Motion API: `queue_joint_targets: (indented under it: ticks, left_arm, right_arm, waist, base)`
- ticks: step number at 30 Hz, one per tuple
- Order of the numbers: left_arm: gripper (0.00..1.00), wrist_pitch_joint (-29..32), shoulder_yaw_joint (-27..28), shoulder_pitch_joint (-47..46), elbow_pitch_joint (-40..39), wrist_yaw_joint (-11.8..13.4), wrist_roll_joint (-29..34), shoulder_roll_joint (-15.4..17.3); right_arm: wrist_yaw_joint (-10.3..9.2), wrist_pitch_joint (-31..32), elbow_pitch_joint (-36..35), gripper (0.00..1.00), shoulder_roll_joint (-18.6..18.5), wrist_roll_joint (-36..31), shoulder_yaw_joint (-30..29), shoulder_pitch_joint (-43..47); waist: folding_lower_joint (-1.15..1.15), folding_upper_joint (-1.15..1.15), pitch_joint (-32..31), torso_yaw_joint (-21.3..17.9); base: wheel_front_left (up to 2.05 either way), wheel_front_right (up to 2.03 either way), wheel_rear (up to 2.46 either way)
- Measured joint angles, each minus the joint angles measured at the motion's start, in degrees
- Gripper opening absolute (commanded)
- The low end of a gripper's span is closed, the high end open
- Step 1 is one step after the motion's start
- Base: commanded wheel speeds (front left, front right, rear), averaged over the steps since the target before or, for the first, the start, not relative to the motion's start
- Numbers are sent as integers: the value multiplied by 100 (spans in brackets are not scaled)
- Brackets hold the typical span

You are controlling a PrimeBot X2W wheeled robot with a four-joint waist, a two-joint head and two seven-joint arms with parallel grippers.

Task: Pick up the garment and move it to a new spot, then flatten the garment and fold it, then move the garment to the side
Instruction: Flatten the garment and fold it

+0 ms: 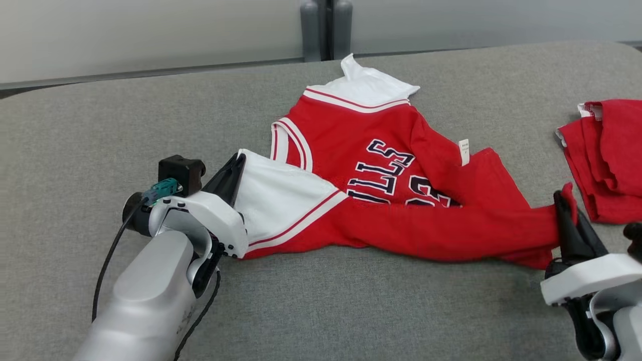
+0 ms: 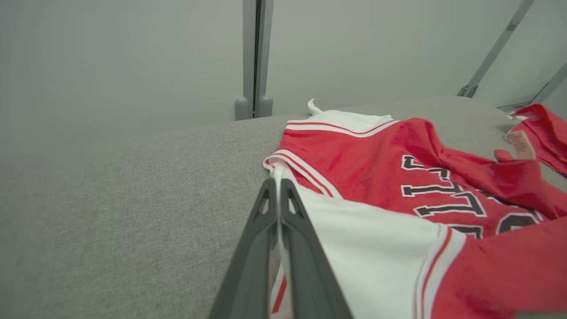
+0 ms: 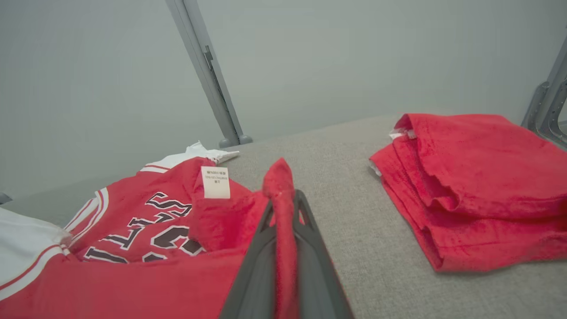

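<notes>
- Red and white basketball jersey (image 1: 381,165) lies rumpled mid grey fabric tabletop (image 1: 75,135), lettering facing up
- left hand (image 1: 239,161) clamped on the jersey's white edge at its left end
- right hand (image 1: 564,203) pinched tight on a red corner at the jersey's right end
- folded red garment (image 1: 609,160) lies apart from the jersey, far right, near the right hand

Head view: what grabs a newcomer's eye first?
The red and white jersey, rumpled across the middle of the grey fabric surface. The left fingers pinch its white edge and the right fingers pinch its red end. A folded red cloth lies at the far right.
</notes>
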Motion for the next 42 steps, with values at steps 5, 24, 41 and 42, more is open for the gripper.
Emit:
queue_joint_targets:
  ticks: [5, 24, 41, 42]
  left_arm:
    - [0, -47, 126, 385, -1089, 0, 8, 391]
    - [0, -68, 2312, 1301, -5602, 1, 859, 408]
    - [0, 909, 2523, 1112, -6712, 409, 528, 541]
    - [0, 957, 2532, 1007, -6658, 408, 467, 533]
  right_arm:
    - [0, 13, -154, 0, -376, -86, 32, -365]
    - [0, -56, -458, 0, -762, -732, -188, -2814]
    - [0, 1446, -1653, 0, 212, -764, -857, -2644]
    - [0, 1541, -1593, 0, 280, -671, -878, -2772]
  waist:
    - [0, 0, -355, 169]
    - [0, 0, -1590, 665]
    - [0, 0, -1307, 666]
    - [0, 0, -1221, 656]
  base:
    - [0, 0, 0]
    - [0, 0, 0]
    - [0, 0, 0]
    - [0, 0, 0]
